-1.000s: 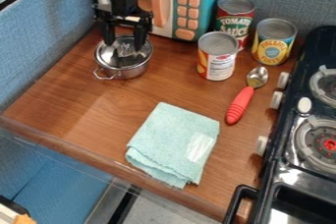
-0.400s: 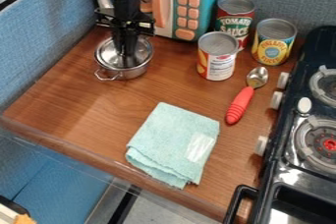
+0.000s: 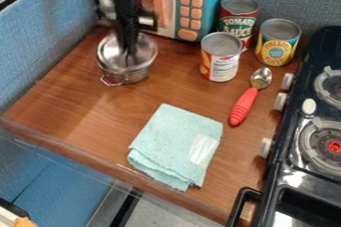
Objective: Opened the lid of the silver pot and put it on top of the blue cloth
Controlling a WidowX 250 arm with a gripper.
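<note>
My black gripper (image 3: 128,52) hangs down over the silver pot at the upper left, its fingers closed together on the knob of the lid. The shiny lid (image 3: 144,56) looks slightly raised and shifted on the silver pot (image 3: 126,77), whose wire handle points toward the lower left. The knob is hidden between the fingers. Lying folded near the counter's front edge, the light blue cloth (image 3: 174,141) has a pale patch on its right part.
A toy microwave (image 3: 201,12) stands behind the pot. To its right are a tomato can (image 3: 238,22), a pineapple can (image 3: 277,43) and another can (image 3: 220,57). A red-handled spoon (image 3: 244,105) lies beside the black stove (image 3: 299,156). The wooden counter (image 3: 73,109) has a clear front rim.
The gripper's fingers were apart and have closed on the lid's knob. The lid has risen a little off the pot, and the pot's handle has shifted slightly down and right.
</note>
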